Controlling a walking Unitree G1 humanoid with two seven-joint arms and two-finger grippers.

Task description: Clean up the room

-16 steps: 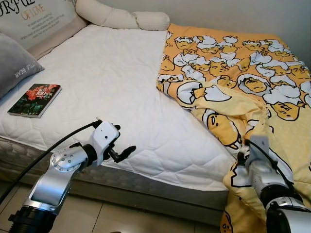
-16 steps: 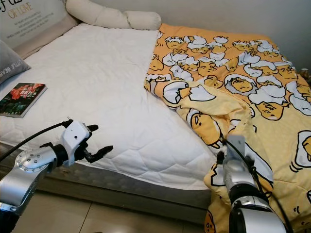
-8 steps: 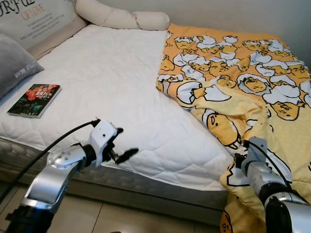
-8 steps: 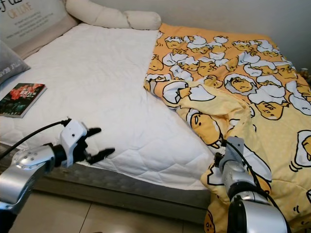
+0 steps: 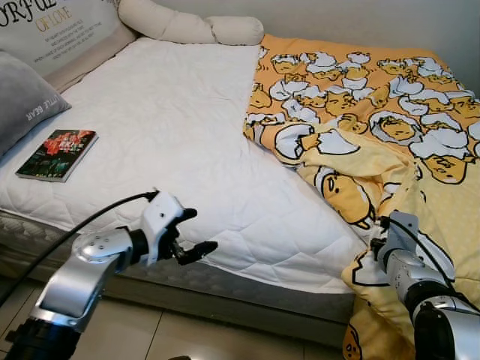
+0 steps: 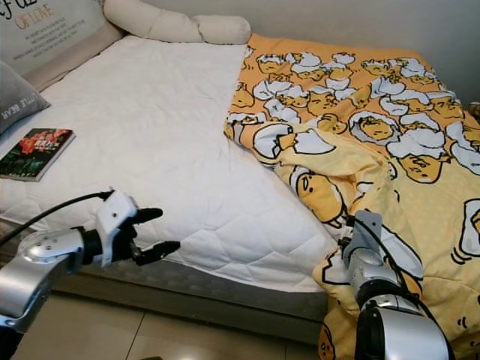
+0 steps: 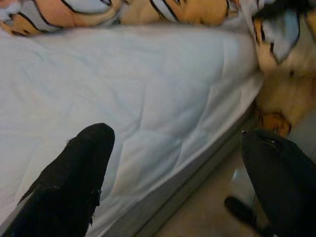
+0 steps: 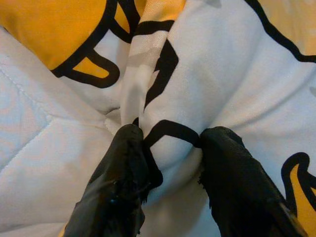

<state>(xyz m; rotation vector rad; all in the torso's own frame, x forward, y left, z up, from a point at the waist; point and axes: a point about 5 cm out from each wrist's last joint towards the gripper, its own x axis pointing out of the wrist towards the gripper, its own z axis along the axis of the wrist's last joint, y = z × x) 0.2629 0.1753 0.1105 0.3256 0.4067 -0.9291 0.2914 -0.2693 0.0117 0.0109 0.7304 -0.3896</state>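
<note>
A yellow blanket (image 5: 375, 112) printed with cartoon eggs covers the right half of the white mattress (image 5: 165, 112). It is crumpled and spills over the front edge. My right gripper (image 8: 170, 143) is shut on a fold of this blanket near the mattress's front right corner; its fingers (image 8: 123, 163) pinch the white and black cloth. My left gripper (image 5: 201, 229) hovers open at the mattress's front edge, left of centre, holding nothing. In the left wrist view its fingertips (image 7: 89, 148) frame the mattress edge.
A book (image 5: 58, 145) with a dark red cover lies on the left of the mattress. A grey pillow (image 5: 22, 97), a lettered cushion (image 5: 52, 26) and a white bolster (image 5: 195, 28) sit along the head end. Tiled floor (image 5: 187, 337) runs below the bed frame.
My left gripper has drifted slightly right and down along the bed's front edge, its fingers spread a little wider. The right gripper stays on the blanket fold, reaching slightly farther in.
</note>
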